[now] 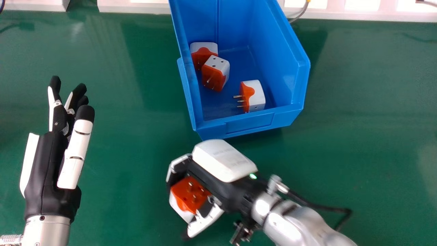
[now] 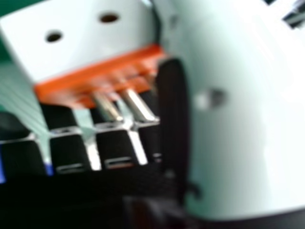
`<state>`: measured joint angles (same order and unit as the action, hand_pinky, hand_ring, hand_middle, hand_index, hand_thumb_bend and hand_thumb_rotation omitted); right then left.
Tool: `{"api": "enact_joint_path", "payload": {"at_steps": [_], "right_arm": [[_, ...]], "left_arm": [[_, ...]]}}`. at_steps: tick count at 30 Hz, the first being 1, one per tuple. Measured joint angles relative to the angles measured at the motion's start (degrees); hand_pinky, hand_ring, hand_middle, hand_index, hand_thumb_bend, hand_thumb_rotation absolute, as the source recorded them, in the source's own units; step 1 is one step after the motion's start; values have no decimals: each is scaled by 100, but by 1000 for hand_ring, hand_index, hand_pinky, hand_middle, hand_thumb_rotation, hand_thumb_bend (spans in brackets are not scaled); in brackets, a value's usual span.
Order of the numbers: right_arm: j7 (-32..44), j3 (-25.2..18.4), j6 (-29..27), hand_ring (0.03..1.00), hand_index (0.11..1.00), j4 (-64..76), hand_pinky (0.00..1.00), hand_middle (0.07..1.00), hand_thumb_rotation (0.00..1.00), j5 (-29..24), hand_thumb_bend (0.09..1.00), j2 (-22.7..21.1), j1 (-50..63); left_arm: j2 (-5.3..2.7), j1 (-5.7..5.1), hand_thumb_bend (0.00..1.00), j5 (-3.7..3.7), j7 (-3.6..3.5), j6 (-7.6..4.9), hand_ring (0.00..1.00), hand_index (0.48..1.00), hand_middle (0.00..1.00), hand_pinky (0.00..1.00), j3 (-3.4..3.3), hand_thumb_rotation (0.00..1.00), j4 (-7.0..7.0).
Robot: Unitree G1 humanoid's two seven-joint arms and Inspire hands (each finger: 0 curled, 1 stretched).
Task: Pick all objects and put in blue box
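In the head view my right hand [image 1: 218, 177] is in front of the blue box [image 1: 251, 124], its fingers and thumb curled round an orange and white plug adapter [image 1: 189, 195]. The right hand view shows this adapter [image 2: 81, 38], metal pins toward the hand [image 2: 107, 148]. Three similar adapters lie inside the box: one at the back left [image 1: 204, 49], one beside it [image 1: 215, 72], and one near the front wall [image 1: 254, 95]. My left hand [image 1: 51, 164] stands open over the table's left side, holding nothing.
The green table [image 1: 358, 136] extends on both sides of the box. White equipment [image 1: 136, 7] runs along the back edge, with a grey cable [image 1: 300, 14] behind the box's right side. A black cable [image 1: 321, 206] loops beside my right forearm.
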<state>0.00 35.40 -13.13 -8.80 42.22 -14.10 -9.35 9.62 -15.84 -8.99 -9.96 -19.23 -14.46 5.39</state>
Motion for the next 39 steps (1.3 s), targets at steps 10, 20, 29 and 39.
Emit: {"api": "enact_joint_path", "payload": {"at_steps": [10, 20, 29, 39], "right_arm": [[491, -1244, 78, 111, 470, 2730, 77, 170, 151, -588, 481, -691, 1399], [376, -2236, 2, 107, 469, 3018, 73, 167, 155, -579, 482, -704, 924], [12, -2378, -103, 112, 469, 1994, 77, 168, 152, -350, 481, -484, -561], [-513, -1902, 245, 207, 474, -356, 147, 296, 138, 351, 485, -50, -2460]], "left_arm": [[38, 37, 536, 16, 9, 46, 973, 961, 971, 964, -39, 834, -20], [38, 157, 526, 15, 12, 56, 980, 971, 978, 984, -36, 851, -155], [40, 286, 510, 17, 17, 42, 972, 963, 971, 972, -38, 841, -323], [45, 277, 531, 110, 8, -19, 972, 969, 972, 954, -34, 843, -371]]}}
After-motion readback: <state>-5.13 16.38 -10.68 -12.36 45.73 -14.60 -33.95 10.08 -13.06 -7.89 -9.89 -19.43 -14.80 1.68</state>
